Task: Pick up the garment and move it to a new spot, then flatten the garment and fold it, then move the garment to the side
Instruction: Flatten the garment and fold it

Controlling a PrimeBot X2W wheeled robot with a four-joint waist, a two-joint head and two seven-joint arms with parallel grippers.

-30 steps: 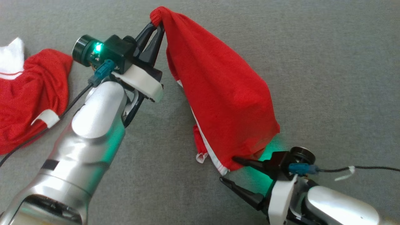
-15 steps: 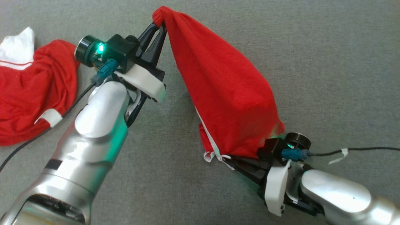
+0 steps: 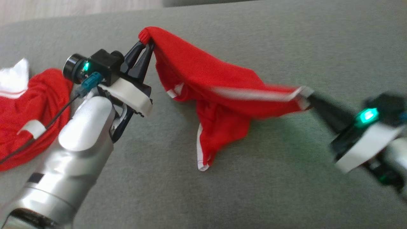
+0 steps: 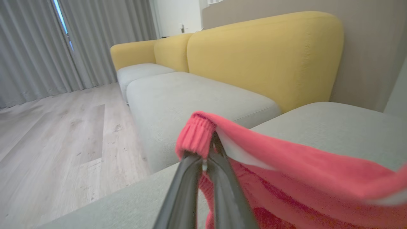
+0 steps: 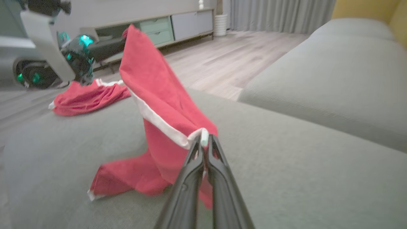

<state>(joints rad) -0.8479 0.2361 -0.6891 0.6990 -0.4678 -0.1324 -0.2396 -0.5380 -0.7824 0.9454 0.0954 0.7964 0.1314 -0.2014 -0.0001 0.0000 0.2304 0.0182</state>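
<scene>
Left gripper (image 3: 147, 43), ten o'clock, clamped tight on the red cuff (image 4: 194, 135). The garment (image 3: 219, 92) hangs strung between both, centre frame, over the grey cushion (image 3: 286, 190). Right gripper (image 3: 313, 98), three o'clock, pinched on the white hem (image 5: 190, 140). Pull evenly, lower it flat!

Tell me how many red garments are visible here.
2. The held garment stretches between the left tool and right tool; the second garment lies crumpled on the grey cushion, far left. Others may be hidden.

Above the cushion (image 3: 286, 190), garment (image 3: 222, 95) spans from left gripper (image 3: 146, 45) to right gripper (image 3: 310, 96); second garment (image 3: 28, 105) lies far left.
</scene>
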